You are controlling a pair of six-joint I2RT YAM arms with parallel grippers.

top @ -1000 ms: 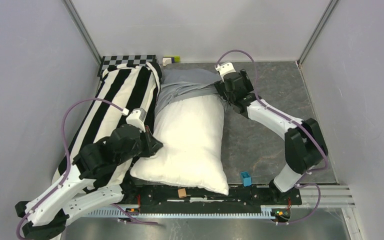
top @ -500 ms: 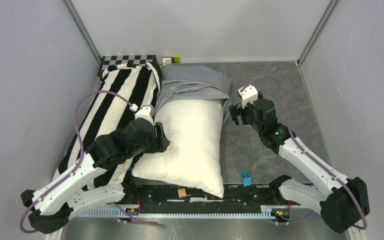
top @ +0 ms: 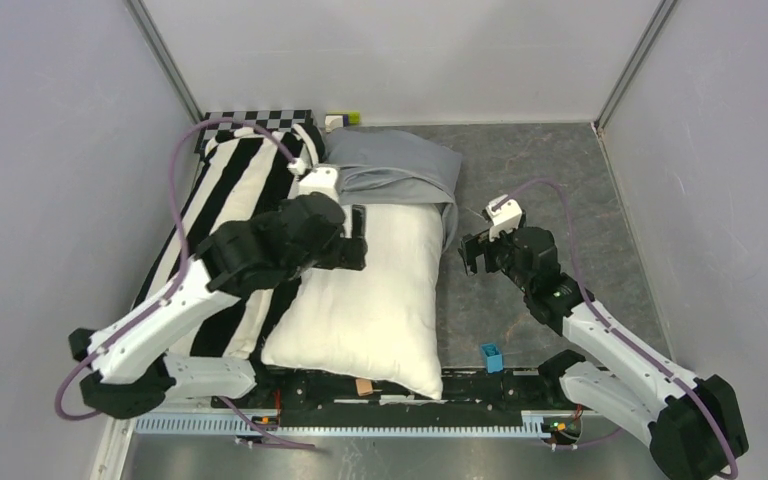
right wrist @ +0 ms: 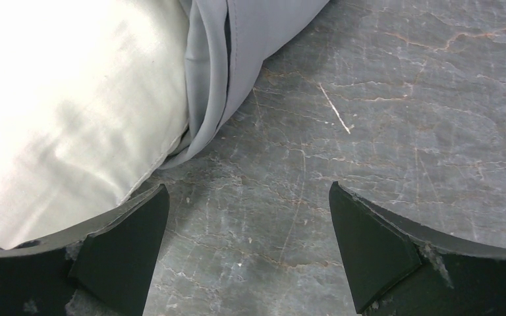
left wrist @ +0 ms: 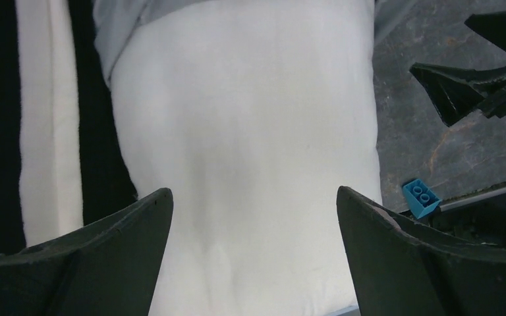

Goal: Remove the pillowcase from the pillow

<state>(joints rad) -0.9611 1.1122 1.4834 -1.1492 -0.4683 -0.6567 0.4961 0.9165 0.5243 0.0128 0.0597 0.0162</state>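
Observation:
The white pillow [top: 380, 290] lies lengthwise on the table, its far end still inside the light blue-grey pillowcase [top: 390, 165], which is bunched at the back. My left gripper [top: 358, 235] hovers open over the pillow's upper left part. In the left wrist view the left gripper [left wrist: 253, 191] has only bare white pillow [left wrist: 237, 118] between its fingers, with the pillowcase [left wrist: 115, 26] beyond. My right gripper [top: 470, 252] stands open just right of the pillow. In the right wrist view the right gripper [right wrist: 248, 187] is over bare table, with the pillowcase hem [right wrist: 250, 39] and pillow [right wrist: 59, 99] ahead to its left.
A long black-and-white striped pillow [top: 230, 200] lies along the left wall, touching the white pillow. A small blue brick [top: 491, 356] and a tan block [top: 364, 385] sit by the near rail. A checkerboard [top: 255, 119] lies at the back left. Dark marbled table [top: 560, 180] shows at the right.
My left gripper opened, let go of the pillow's left edge and moved farther back over the pillow. My right arm drew back from the pillowcase's far right corner toward the near side, staying open.

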